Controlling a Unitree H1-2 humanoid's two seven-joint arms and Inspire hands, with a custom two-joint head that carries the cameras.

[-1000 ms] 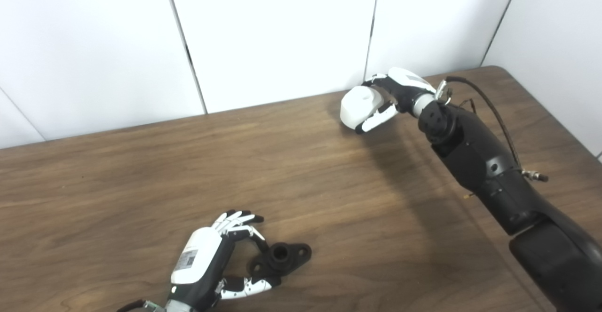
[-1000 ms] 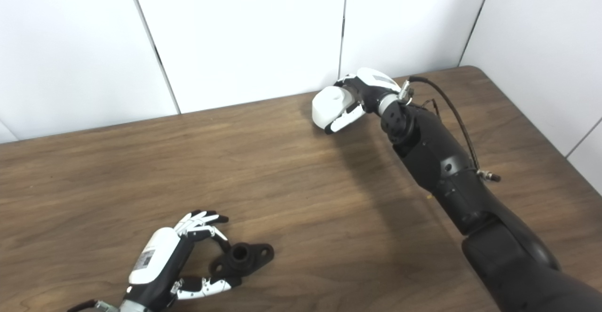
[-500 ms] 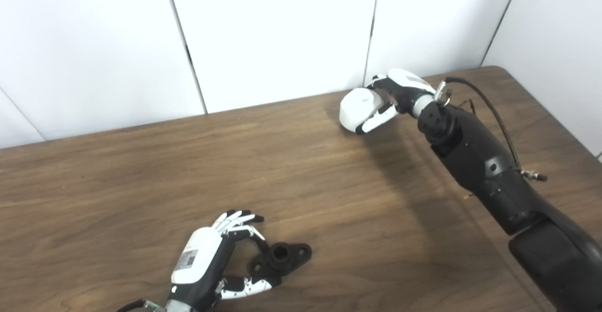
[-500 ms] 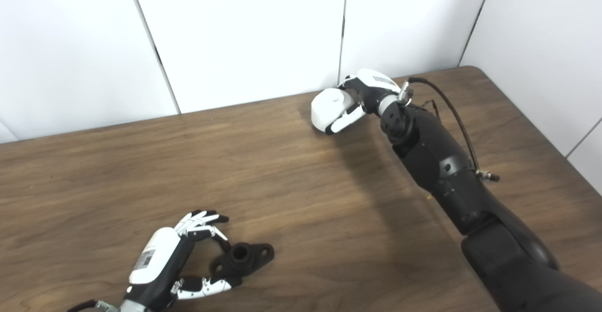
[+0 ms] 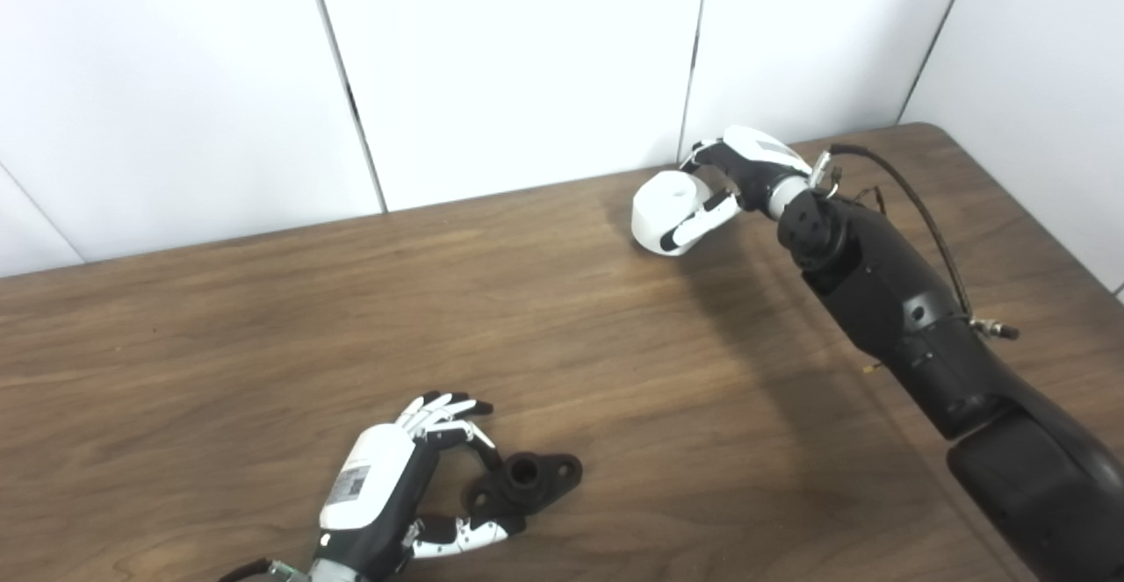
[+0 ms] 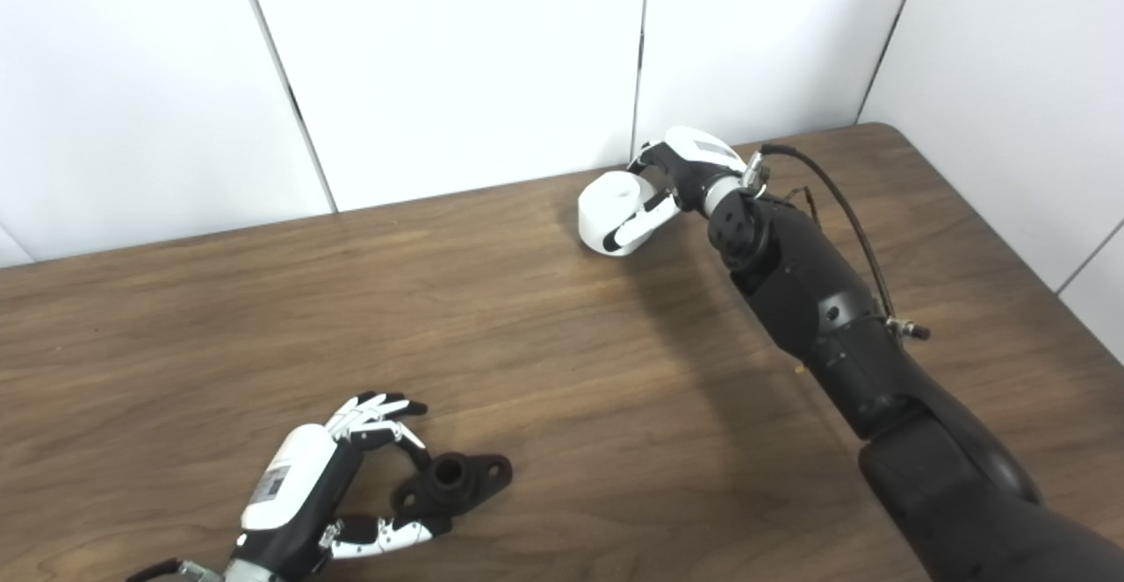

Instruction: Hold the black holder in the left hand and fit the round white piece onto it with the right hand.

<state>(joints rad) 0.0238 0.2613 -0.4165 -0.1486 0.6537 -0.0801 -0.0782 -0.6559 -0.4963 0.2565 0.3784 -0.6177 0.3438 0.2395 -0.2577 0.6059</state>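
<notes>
- Since the earlier frames, the round white plastic piece (image 5: 660, 208) has been tipped a little in the right robot hand (image 5: 733, 174), so that more of its holed end face is shown upward; nothing else is seen to have shifted.
- The right robot hand is closed on the white piece, held above the far side of the brown wooden desk (image 5: 263, 319), near the white wall panels (image 5: 509, 64).
- The left robot hand (image 6: 303, 477) is curled loosely about one end of the black flanged holder (image 6: 452, 477), which lies flat on the near desk; whether a firm grip has been made cannot be told.
- The white piece is judged light, rigid and smooth, so slipping is possible; it is best gripped around its curved side.
- The holder's long axis runs toward the right and slightly away, with its central socket pointing up.
</notes>
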